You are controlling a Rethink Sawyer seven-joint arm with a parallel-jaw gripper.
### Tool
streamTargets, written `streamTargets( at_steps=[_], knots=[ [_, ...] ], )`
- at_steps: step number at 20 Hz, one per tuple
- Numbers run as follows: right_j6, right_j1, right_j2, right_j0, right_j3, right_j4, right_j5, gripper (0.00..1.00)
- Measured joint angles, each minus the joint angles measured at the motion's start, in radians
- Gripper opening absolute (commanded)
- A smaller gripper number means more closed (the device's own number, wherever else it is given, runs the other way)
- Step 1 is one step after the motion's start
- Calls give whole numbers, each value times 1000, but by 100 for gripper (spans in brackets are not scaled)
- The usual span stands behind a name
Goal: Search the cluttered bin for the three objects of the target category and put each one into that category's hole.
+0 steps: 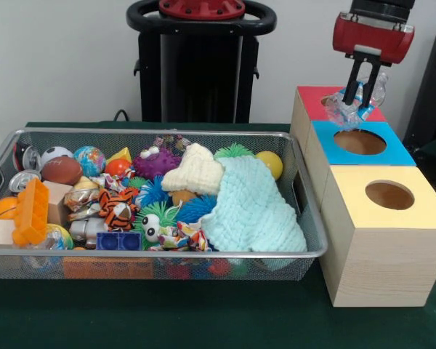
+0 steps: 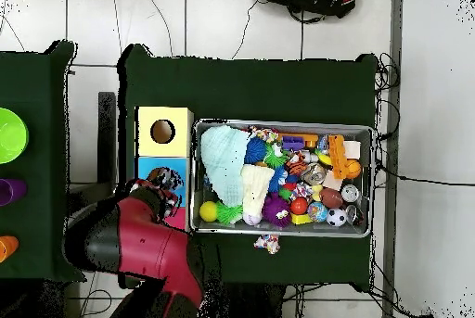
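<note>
Above the blue-topped box (image 1: 360,144) — jaws (image 1: 362,99) pinching clear bottle (image 1: 349,107) | green tablecloth (image 1: 203,320) | white wall (image 1: 58,58)

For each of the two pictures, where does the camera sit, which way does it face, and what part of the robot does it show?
Front view: across the table, facing the pedestal; the gripper holds a clear bottle above the blue box's hole.
Overhead view: above, looking straight down; the red arm enters from the bottom.
Both show the wire bin, the pale blue cloth and the yellow-topped box.
</note>
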Motion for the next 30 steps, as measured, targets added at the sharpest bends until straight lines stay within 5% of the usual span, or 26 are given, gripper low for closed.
streamTargets(
  at_steps=[13, 30],
  knots=[
    [0, 60, 0, -39, -116, 7, 20, 0],
    [0, 57, 9, -29, -84, 17, -21, 0]
  ],
)
